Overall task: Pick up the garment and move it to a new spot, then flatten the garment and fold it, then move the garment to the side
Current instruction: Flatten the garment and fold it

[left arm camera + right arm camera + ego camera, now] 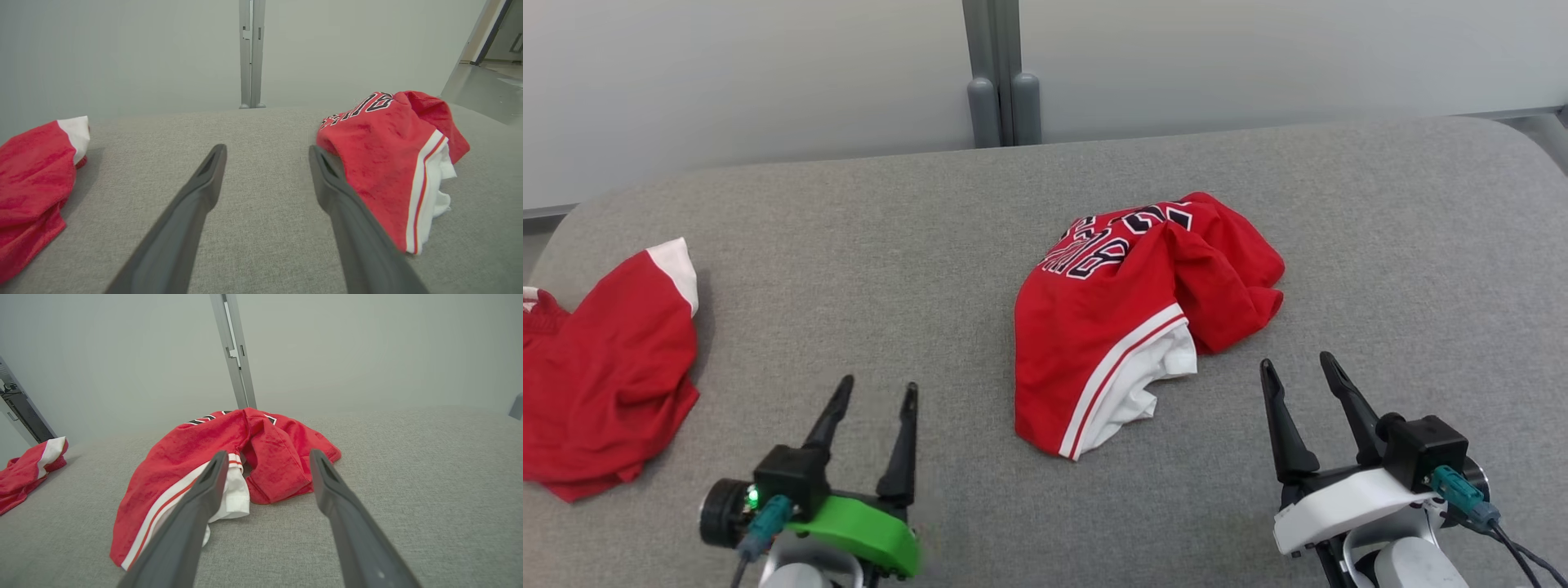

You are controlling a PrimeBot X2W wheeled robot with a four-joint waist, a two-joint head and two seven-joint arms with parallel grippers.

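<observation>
The crumpled red garment (1127,327) lies on the grey table (890,245). The left hand (878,384) and right hand (1297,359) are positioned near it, fingers apart, gripping nothing.

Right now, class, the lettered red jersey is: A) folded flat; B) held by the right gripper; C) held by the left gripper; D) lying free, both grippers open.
D: the jersey lies crumpled on the surface, with the left gripper and right gripper both open and short of it.
</observation>
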